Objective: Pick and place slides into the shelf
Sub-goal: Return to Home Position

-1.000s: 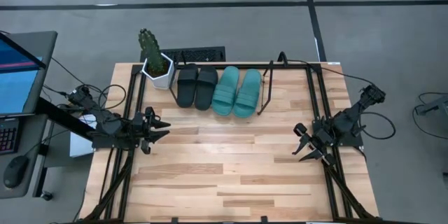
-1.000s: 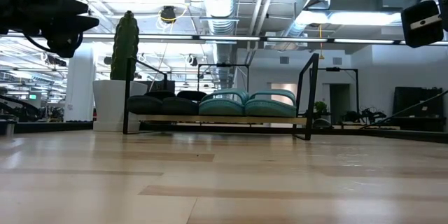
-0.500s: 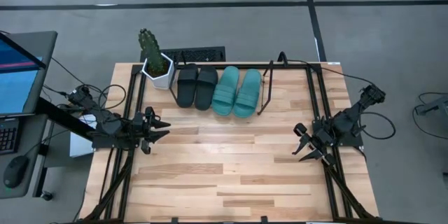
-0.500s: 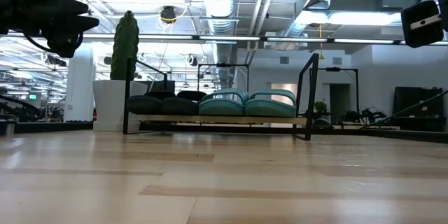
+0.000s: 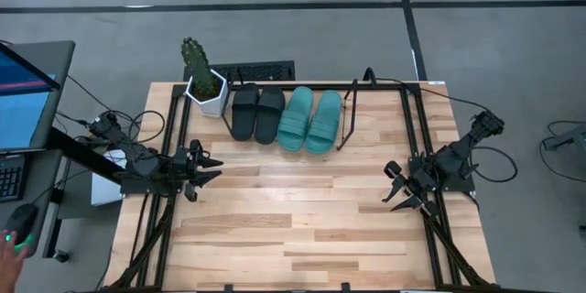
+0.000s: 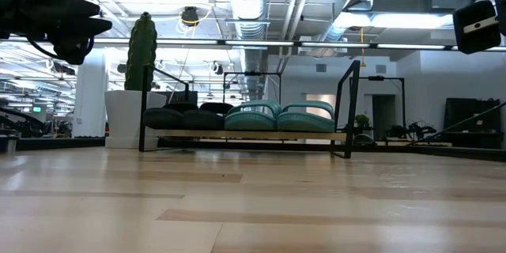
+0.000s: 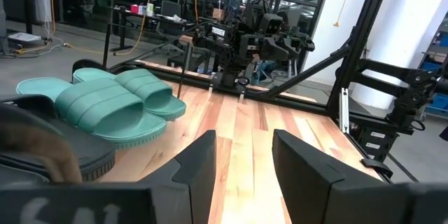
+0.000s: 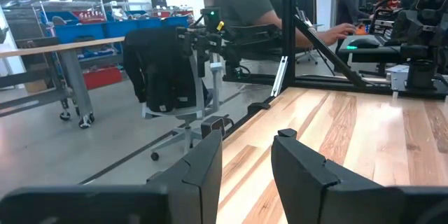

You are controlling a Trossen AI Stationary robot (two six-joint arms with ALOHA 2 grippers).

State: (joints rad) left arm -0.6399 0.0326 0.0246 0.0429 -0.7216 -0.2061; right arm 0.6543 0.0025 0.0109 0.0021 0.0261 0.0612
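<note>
Two matte black slides (image 5: pixel 256 112) and two teal-green slides (image 5: pixel 310 119) lie side by side, soles down, on the wood base of the low black-rod shelf (image 5: pixel 346 119) at the table's far side; they also show in the low view (image 6: pixel 237 117). My left gripper (image 5: pixel 212 169) hangs open and empty at the table's left side, clear of the slides (image 7: pixel 112 101). My right gripper (image 5: pixel 396 200) hangs open and empty at the right side.
A cactus in a white pot (image 5: pixel 203 82) stands at the shelf's left end. Black arm-mount frames (image 5: pixel 156 229) run along the table's left and right edges. Bare wood (image 5: pixel 302 211) lies between the two arms. A person sits at a desk beyond the table (image 8: pixel 245 0).
</note>
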